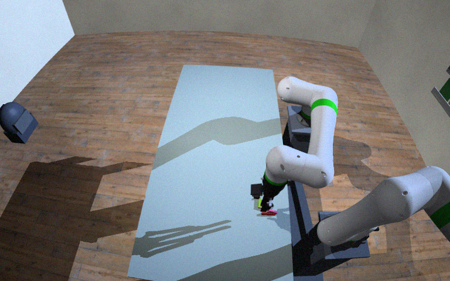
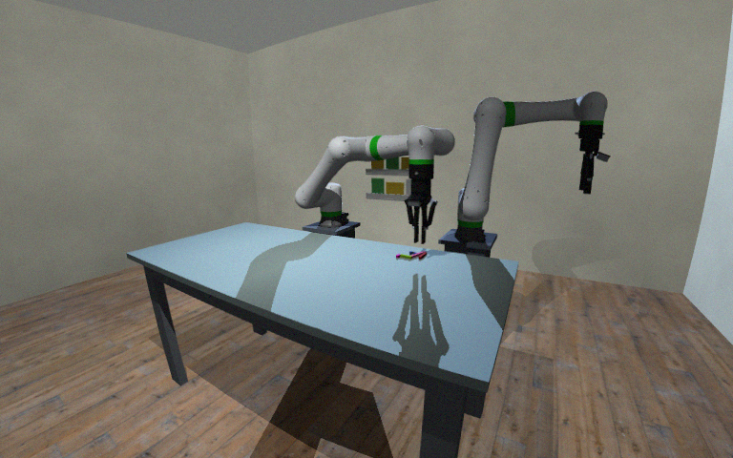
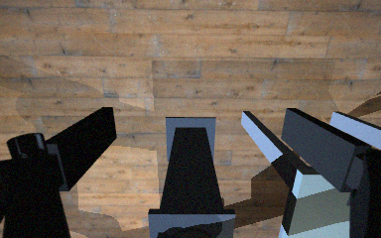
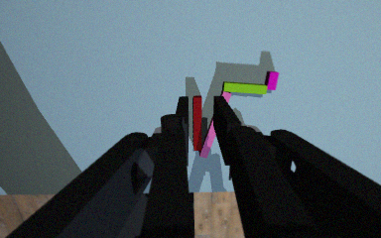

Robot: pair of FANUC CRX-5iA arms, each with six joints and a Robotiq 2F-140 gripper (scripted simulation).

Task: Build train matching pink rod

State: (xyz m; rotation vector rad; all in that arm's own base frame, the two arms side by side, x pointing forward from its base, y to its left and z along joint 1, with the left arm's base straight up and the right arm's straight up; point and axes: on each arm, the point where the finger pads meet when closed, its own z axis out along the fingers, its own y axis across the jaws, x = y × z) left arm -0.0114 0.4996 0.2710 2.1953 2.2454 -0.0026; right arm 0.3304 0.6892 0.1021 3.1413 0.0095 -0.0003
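My right gripper (image 4: 200,111) (image 2: 420,241) is narrowly open and empty, above the rods near the table's robot-side edge. Below it lies the red rod (image 4: 197,124) (image 1: 268,213). Beside it the pink rod (image 4: 210,135) (image 1: 273,211) slants, partly hidden by a finger. The lime rod (image 4: 245,88) (image 1: 259,202) runs away from the pink rod's far end. The magenta rod (image 4: 273,80) (image 2: 398,256) lies crosswise at the lime rod's other end. A small blue piece (image 2: 412,252) shows in the exterior view. My left gripper (image 3: 198,123) (image 2: 585,191) is open and empty, off the table.
The pale blue table (image 1: 212,185) (image 2: 216,259) extends away from the rods. The floor (image 4: 215,213) beyond its near edge shows in the right wrist view. Both arms stand on pedestals along one long side. A shelf (image 2: 386,197) hangs on the wall behind.
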